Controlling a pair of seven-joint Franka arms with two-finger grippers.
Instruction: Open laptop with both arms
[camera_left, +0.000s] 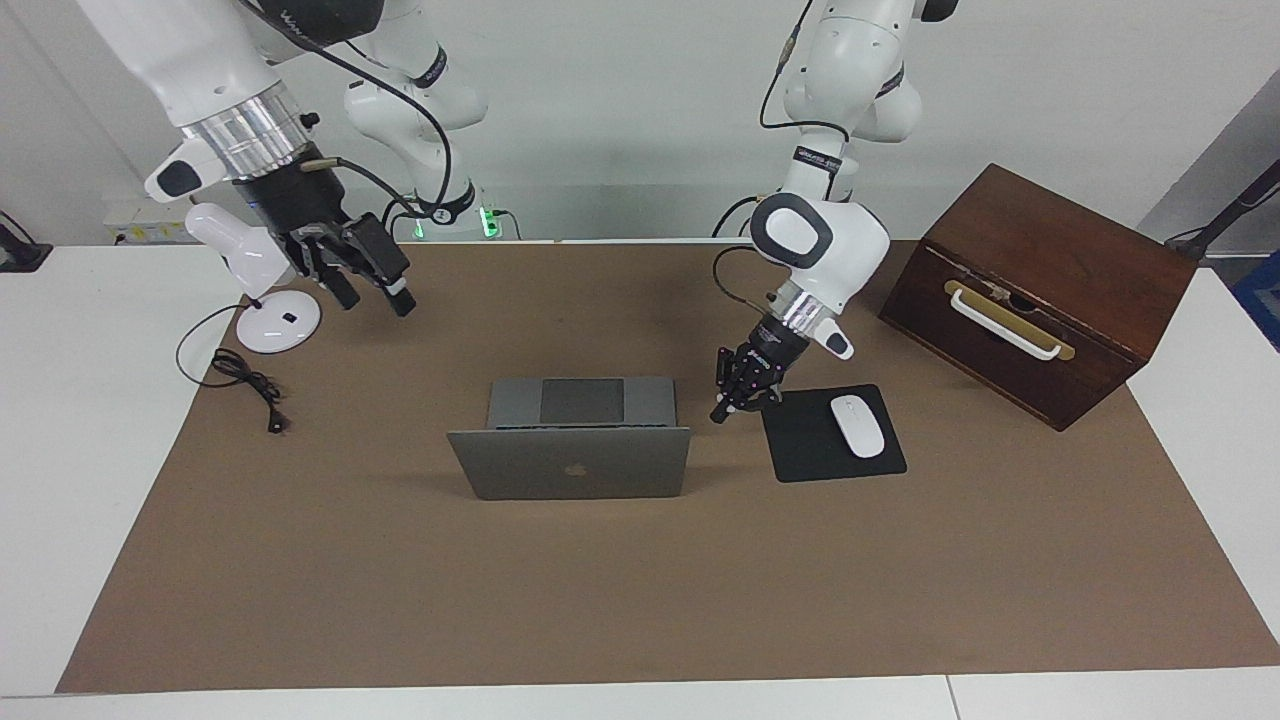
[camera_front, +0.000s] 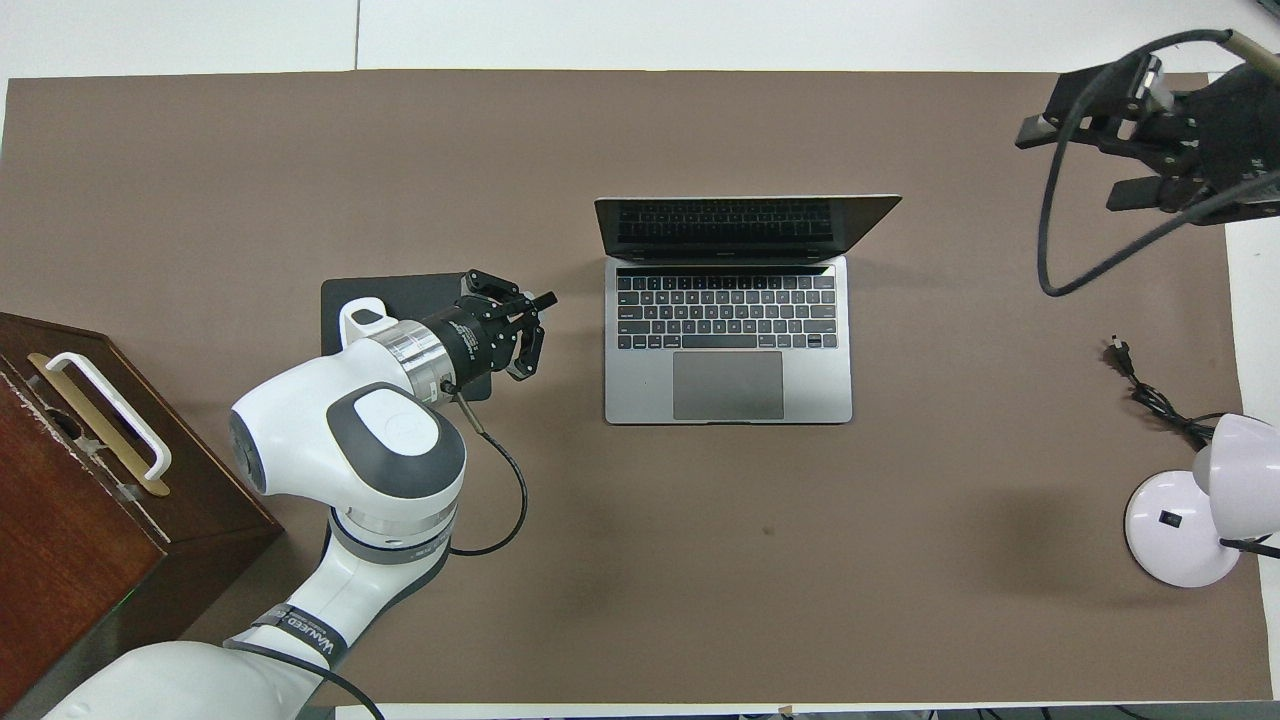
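Facing view: thin matte-grey rectangular laptop (camera_left: 570, 462) open; left gripper (camera_left: 722, 412) jaws clenched; right gripper (camera_left: 375, 292) jaws released.
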